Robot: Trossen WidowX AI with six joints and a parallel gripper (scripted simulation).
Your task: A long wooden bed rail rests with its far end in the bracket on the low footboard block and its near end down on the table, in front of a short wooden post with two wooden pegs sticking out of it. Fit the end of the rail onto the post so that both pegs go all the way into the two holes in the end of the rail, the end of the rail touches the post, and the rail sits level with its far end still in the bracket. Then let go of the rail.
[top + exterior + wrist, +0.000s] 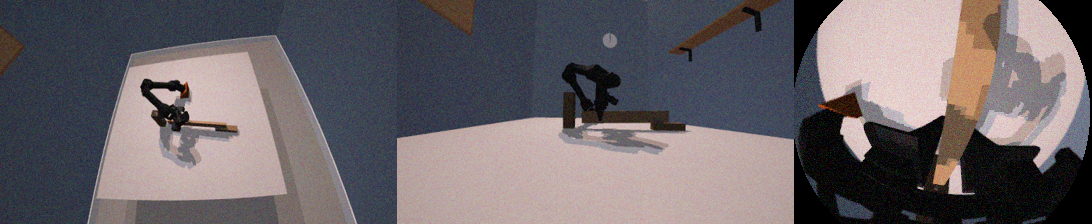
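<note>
The long wooden rail (205,124) (631,117) (971,75) looks level in the exterior view, its near end raised off the table. My gripper (180,123) (600,118) (951,120) is shut on the rail near that end. The upright post (158,118) (569,110) stands just beyond the near end, with a narrow gap between them in the exterior view. The pegs and end holes cannot be made out. The rail's far end sits at the bracket on the low footboard block (232,129) (673,127); how deep it sits is too dark to tell.
An orange and brown block (185,90) (844,105) is at the arm's base on the white table (220,170) (595,184). A wooden shelf (716,25) and a round clock (610,40) are on the walls behind.
</note>
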